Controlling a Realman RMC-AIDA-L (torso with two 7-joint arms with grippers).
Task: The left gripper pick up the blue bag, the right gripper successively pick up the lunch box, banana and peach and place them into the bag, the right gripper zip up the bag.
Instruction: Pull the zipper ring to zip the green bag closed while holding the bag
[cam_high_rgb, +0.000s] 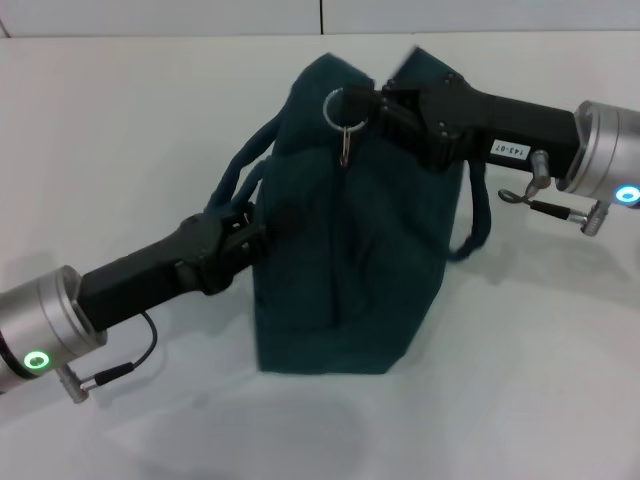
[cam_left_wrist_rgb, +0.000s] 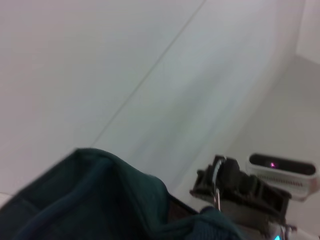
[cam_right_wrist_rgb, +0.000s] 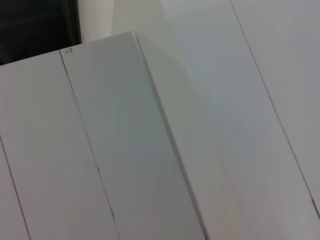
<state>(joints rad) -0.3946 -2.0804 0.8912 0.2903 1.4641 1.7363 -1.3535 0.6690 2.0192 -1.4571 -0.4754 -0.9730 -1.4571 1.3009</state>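
White tabletop (cam_high_rgb: 120, 120) carries my blue bag (cam_high_rgb: 350, 270), top closed, contents unseen. Right gripper (cam_high_rgb: 372, 108) pinches its ring zip pull (cam_high_rgb: 338, 108); left gripper (cam_high_rgb: 245, 225) is closing on a handle (cam_high_rgb: 240, 175).

Bag mid-table, a gripper on each side.
Blue bag (cam_high_rgb: 350, 250) stands on the table (cam_high_rgb: 120, 120); left gripper (cam_high_rgb: 245, 235) at its left side, right gripper (cam_high_rgb: 385, 110) at the ring zip pull (cam_high_rgb: 340, 108) on top.

Left end effector (cam_high_rgb: 245, 222) extends from the lower left, closing on a bag handle (cam_high_rgb: 235, 180). Right end effector (cam_high_rgb: 372, 108) reaches in from the right, clamped on the zip pull (cam_high_rgb: 340, 110).
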